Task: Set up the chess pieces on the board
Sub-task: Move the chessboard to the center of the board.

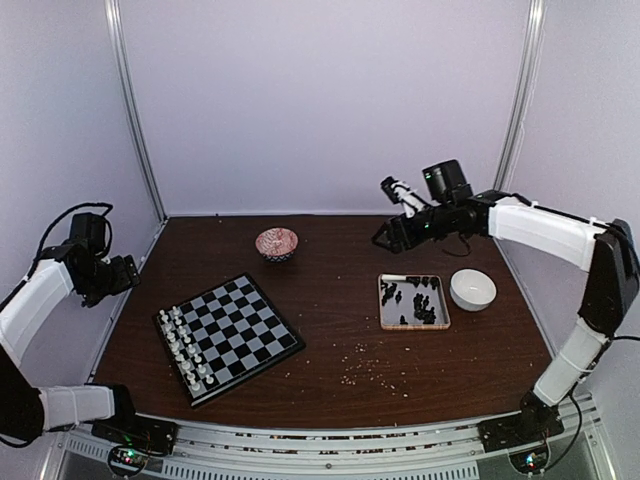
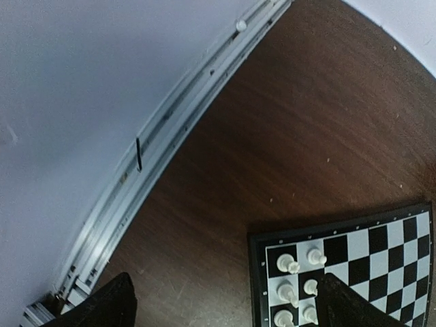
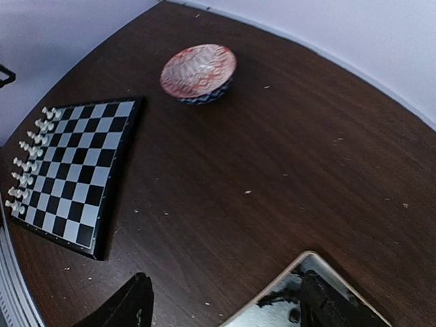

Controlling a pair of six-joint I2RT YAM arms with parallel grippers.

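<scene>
Though tiny, white chess pieces point(image 1: 186, 350) upright

White pieces point(image 1: 183, 348) on board point(image 1: 243, 322), black pieces point(image 1: 420, 300) apart

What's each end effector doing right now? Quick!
Left end effector: open, holding nothing.
Right end effector: open, holding nothing.

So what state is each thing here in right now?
Board: flat, only one edge filled.
White pieces: standing in two rows on the board.
Black pieces: jumbled in the tray.
Red bowl: upright, empty.
White bowl: upright.
Left tool: open, empty.
Right tool: open, empty.
</scene>
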